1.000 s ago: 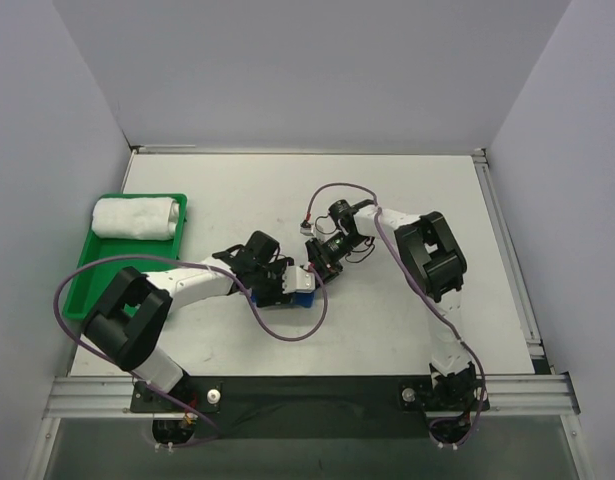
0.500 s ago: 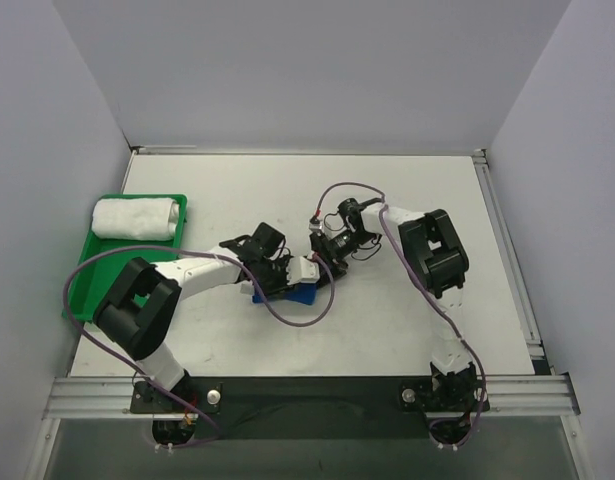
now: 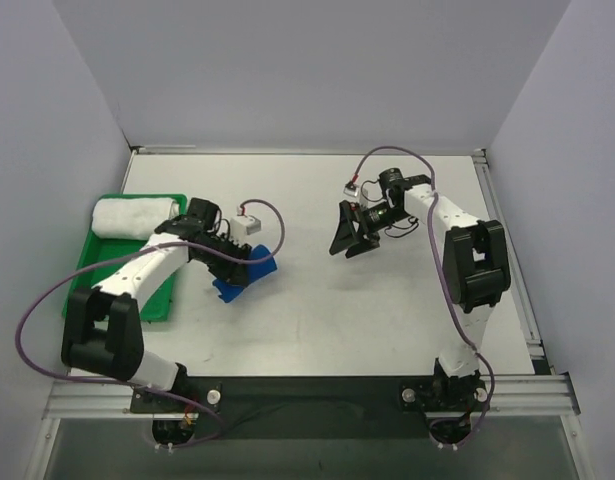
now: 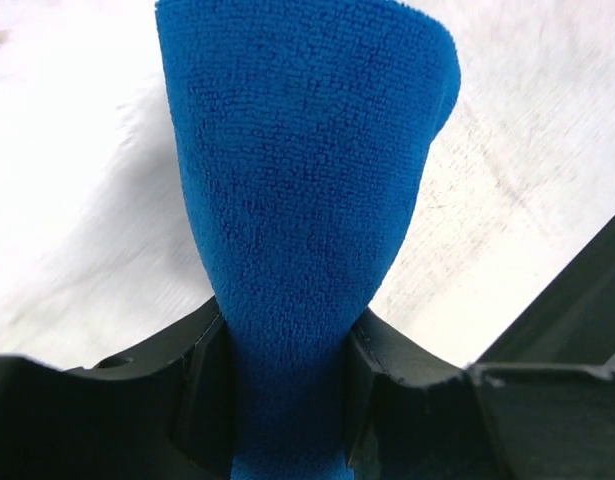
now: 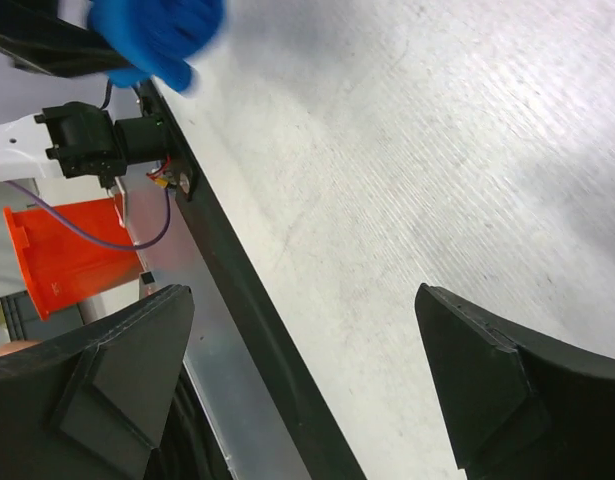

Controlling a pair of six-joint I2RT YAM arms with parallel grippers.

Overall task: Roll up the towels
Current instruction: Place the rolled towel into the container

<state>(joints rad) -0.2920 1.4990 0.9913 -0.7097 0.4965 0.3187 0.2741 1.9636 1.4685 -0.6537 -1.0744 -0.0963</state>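
L fingers (image 4: 199, 388) are clamping the bundled blue towel (image 3: 241, 279) over the table (image 3: 327, 310) beside the green tray (image 3: 80, 282), which is holding the white towel (image 3: 135, 217), R fingers (image 3: 344, 240) are hanging apart, empty, and w/ that narrow pinch the roll is prob. risking unfurling.

White tabletop (image 3: 317, 330), matte, faintly scuffed and streaked in the wrist views. Boxed in on three sides by plain, pale lilac-grey panels: back wall (image 3: 307, 70), left wall (image 3: 37, 150), right wall (image 3: 577, 150). Aluminium rail (image 3: 527, 392) along the near edge, with a black strip (image 3: 307, 392) at its middle; another rail (image 3: 509, 250) down the right side. Soft, even light, only faint shadows. Beyond the table edge in the right wrist view, an orange container (image 5: 57, 255), blurred.
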